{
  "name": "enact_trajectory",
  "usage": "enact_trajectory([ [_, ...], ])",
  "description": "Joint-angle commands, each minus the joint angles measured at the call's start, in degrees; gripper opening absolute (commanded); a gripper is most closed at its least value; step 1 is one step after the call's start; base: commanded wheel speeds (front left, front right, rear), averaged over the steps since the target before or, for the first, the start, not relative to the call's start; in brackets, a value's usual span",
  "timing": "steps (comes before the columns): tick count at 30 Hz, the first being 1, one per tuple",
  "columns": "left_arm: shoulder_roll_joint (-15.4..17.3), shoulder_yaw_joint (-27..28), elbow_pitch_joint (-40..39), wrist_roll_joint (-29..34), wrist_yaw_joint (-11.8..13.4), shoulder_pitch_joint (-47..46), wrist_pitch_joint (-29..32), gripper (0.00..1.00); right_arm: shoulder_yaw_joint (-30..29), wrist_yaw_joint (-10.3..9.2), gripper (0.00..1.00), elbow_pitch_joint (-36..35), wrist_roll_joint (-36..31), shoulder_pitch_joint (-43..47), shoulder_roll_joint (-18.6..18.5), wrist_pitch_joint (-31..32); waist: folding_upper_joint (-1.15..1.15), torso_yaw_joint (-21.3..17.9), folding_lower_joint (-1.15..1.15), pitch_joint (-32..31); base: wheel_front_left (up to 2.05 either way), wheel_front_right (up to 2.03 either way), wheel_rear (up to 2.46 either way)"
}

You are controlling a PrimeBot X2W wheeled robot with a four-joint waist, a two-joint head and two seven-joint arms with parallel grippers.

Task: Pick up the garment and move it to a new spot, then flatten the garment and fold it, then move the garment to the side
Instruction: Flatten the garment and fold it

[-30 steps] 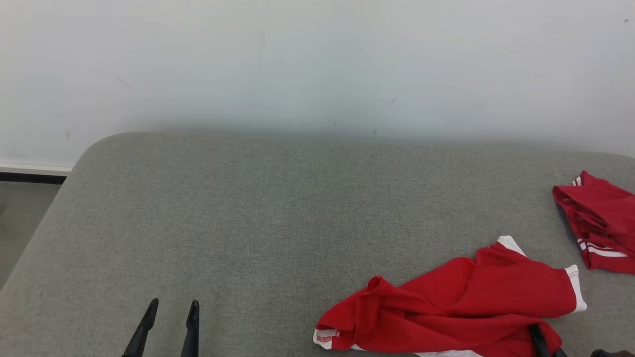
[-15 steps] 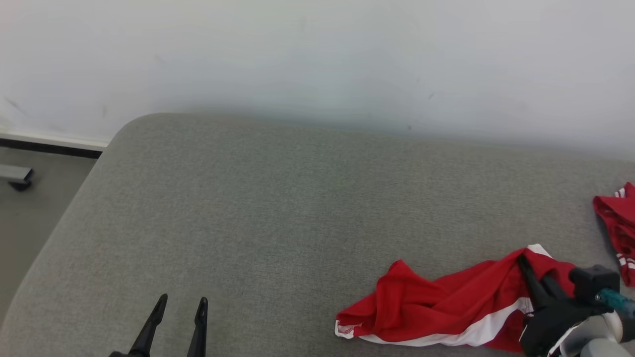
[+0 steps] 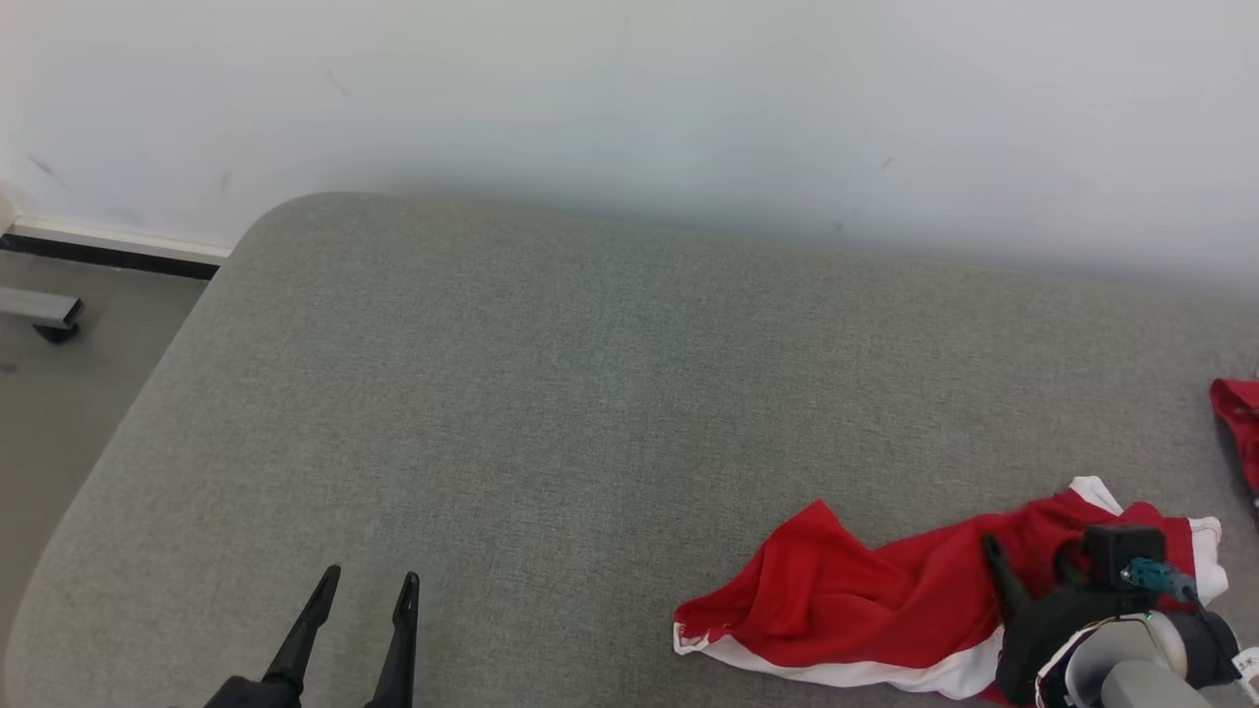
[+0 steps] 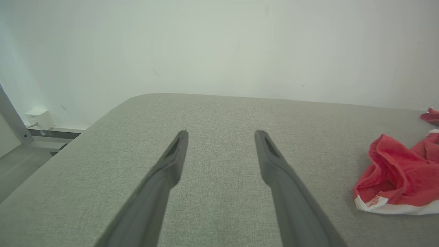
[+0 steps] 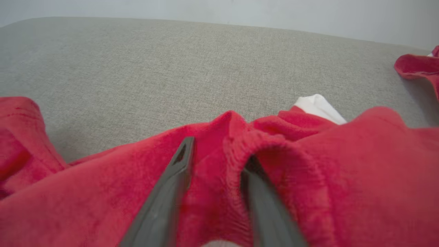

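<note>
Right gripper, low over the near right of the grey woven upholstered cushion, stands with its two dark fingers parted astride a gathered ridge of the crumpled red garment with white trim. The cloth lies on the cushion and the fingers do not appear to pinch it. At the near left, well apart from the cloth, the left gripper hovers spread wide and empty. By the look of it the garment is set down at its spot and flattening comes next. That calls for both grippers to take opposite edges, perhaps along the white hem, and draw the bunched cloth out flat, so the left arm has ground to cover. Farther right, a second red cloth piece lies at the cushion's edge, with a plain white wall beyond. No brand, label or lettering can be read.
</note>
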Motion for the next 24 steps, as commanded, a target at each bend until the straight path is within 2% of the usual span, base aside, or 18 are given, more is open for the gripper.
enact_trajectory([
  [1,0.1,0.0,0.1,-0.1,0.0,-0.4,-0.2,1.0,0.3,-0.16,1.0,0.3,0.6,-0.5,0.0,-0.6,-0.01,-0.9,-0.01,-0.7,0.0,0.0,0.0],
  [4,0.2,0.1,0.2,-0.1,0.0,0.2,-0.2,1.0,1.5,-0.16,1.0,-0.2,2.3,0.0,0.1,-1.7,-0.01,-2.2,-0.01,-1.7,0.0,0.0,0.0],
  [9,-0.4,0.4,0.0,-0.2,0.0,1.6,-0.2,1.0,2.1,-0.16,1.0,-5.1,5.6,3.2,-1.5,-2.5,-0.01,-4.6,-0.01,-2.8,0.0,0.0,0.0],
  [17,-0.9,2.1,-0.7,-0.1,0.0,3.1,-0.2,1.0,-3.0,-0.16,1.0,-20.4,4.9,12.2,-4.5,-2.5,-0.01,-8.9,-0.01,-3.4,0.0,0.0,0.0],
  [24,-1.1,3.3,-1.2,0.4,0.0,4.1,-0.2,1.0,-5.4,-0.16,1.0,-26.0,4.5,18.1,-3.9,-2.5,-0.01,-11.5,-0.01,-3.6,0.0,0.0,0.0],
])
